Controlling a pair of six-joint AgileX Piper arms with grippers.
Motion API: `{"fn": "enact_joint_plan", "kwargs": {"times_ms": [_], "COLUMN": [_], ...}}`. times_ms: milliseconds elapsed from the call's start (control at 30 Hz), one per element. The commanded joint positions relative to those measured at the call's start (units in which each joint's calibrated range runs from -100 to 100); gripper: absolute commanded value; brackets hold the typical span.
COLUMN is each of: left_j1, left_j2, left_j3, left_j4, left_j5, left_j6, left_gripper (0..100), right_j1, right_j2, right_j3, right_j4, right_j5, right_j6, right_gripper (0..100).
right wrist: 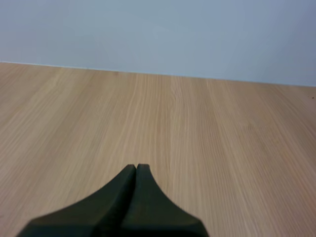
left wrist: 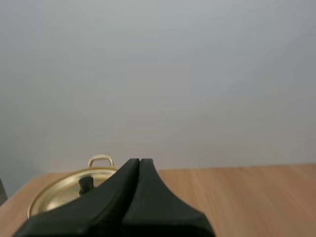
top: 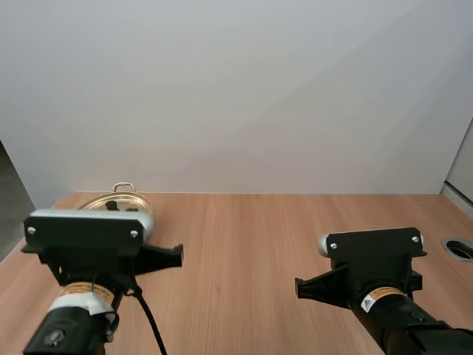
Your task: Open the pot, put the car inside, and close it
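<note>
gold pot (top: 111, 201), lid (left wrist: 59, 190) on, sits at frame's left behind left gripper (left wrist: 139, 163), fingers pressed together; right gripper (right wrist: 136, 169) likewise closed over table (right wrist: 197, 123); arm stickers (top: 380, 294) unreadable.

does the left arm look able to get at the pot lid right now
Probably yes: the pot lid lies just ahead of the left hand, nothing visible between them. The hand is shut, so it would have to open first.
</note>
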Motion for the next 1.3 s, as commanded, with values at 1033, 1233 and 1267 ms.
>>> {"fn": "enact_joint_plan", "kwargs": {"times_ms": [1033, 1233, 1267], "left_j1": [-0.04, -0.04, -0.04], "left_j2": [-6.0, -6.0, -6.0], "left_j3": [11.1, 11.1, 11.1], "left_j4": [-0.2, -0.2, -0.2], "left_j5": [18.6, 18.6, 18.6], "left_j6": [-1.8, -1.8, -1.8], "left_gripper": [0, 0, 0], "right_j1": [-2.0, -1.8, -1.8], "right_j2": [-13.8, -13.8, -13.8], "right_j3": [4.6, 4.6, 4.6], "right_j4": [5.2, 5.2, 5.2], "right_j5": [2.6, 2.6, 2.6], "right_j6": [0.1, 0.1, 0.1], "right_gripper": [0, 0, 0]}}
